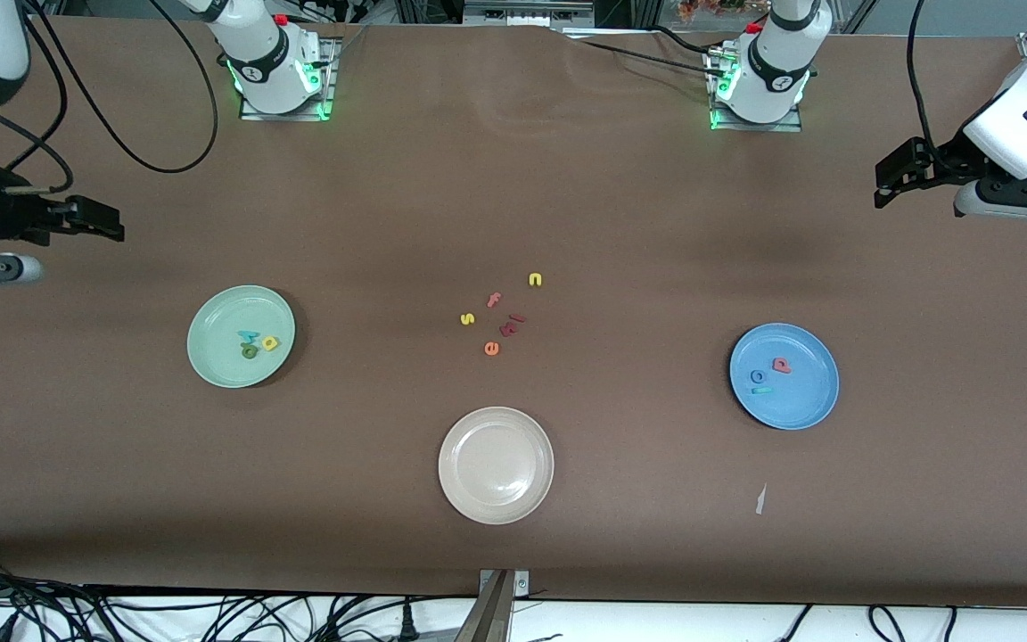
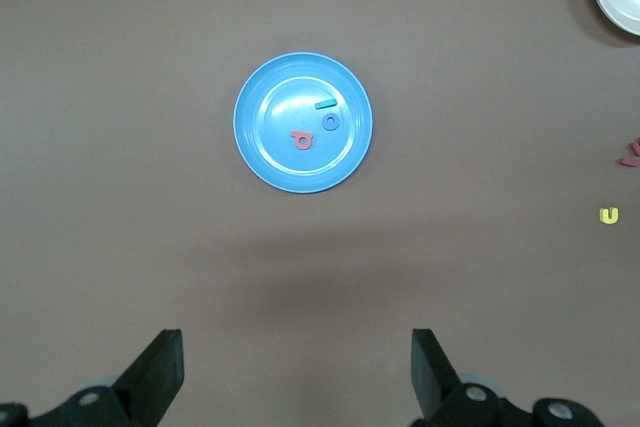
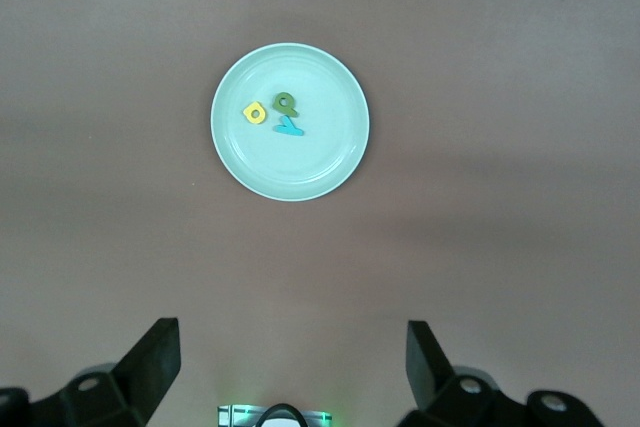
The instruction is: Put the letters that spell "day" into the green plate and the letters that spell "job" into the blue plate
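The green plate (image 1: 215, 366) (image 3: 335, 162) lies toward the right arm's end of the table. In it lie a yellow letter (image 1: 270, 343) (image 3: 254, 113), a dark green letter (image 1: 250, 351) (image 3: 285, 101) and a teal "y" (image 1: 248, 336) (image 3: 289, 128). The blue plate (image 1: 808, 401) (image 2: 270, 157) lies toward the left arm's end and holds a salmon-red letter (image 1: 782, 365) (image 2: 302, 139), a blue "o" (image 1: 758, 376) (image 2: 331, 121) and a teal "j" (image 1: 761, 390) (image 2: 323, 103). My left gripper (image 1: 890, 183) (image 2: 297, 357) hangs open and empty over bare table at its end. My right gripper (image 1: 108, 223) (image 3: 290, 352) does the same at the other end.
A beige-white plate (image 1: 469, 495) (image 2: 625, 12) with nothing in it lies nearest the front camera. Loose letters sit mid-table: yellow "n" (image 1: 535, 280) (image 2: 609, 215), pink "f" (image 1: 494, 300), yellow "s" (image 1: 467, 318), orange "e" (image 1: 491, 349), dark red pieces (image 1: 512, 323). A paper scrap (image 1: 760, 499) lies near the blue plate.
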Robot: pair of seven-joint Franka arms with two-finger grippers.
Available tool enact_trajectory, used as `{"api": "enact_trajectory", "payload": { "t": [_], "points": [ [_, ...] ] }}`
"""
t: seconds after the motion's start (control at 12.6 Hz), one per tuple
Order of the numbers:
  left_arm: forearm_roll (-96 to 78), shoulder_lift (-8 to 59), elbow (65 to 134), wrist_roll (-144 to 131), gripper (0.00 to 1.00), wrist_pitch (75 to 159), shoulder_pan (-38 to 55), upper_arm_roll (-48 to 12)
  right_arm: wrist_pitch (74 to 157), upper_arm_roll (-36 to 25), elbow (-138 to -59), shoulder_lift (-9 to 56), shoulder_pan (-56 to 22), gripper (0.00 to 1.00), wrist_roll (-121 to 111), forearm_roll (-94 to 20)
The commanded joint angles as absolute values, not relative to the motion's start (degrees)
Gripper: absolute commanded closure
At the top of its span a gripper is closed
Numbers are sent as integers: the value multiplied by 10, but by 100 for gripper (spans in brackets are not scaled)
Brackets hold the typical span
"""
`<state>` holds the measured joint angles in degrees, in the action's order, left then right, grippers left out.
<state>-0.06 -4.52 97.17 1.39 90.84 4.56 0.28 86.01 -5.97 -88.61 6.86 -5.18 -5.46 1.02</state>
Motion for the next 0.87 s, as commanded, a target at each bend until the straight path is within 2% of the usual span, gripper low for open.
{"api": "enact_trajectory", "payload": {
  "t": [0.0, 0.79],
  "points": [
    [-4, -37, 954, 17, 0, 893, 44, 4, 845, -52, -908, 26, -40, 0, -64, 16],
    [-4, -38, 954, 17, 0, 890, 44, 4, 829, -54, -908, 15, -41, 0, -81, 20]
  ]
}}
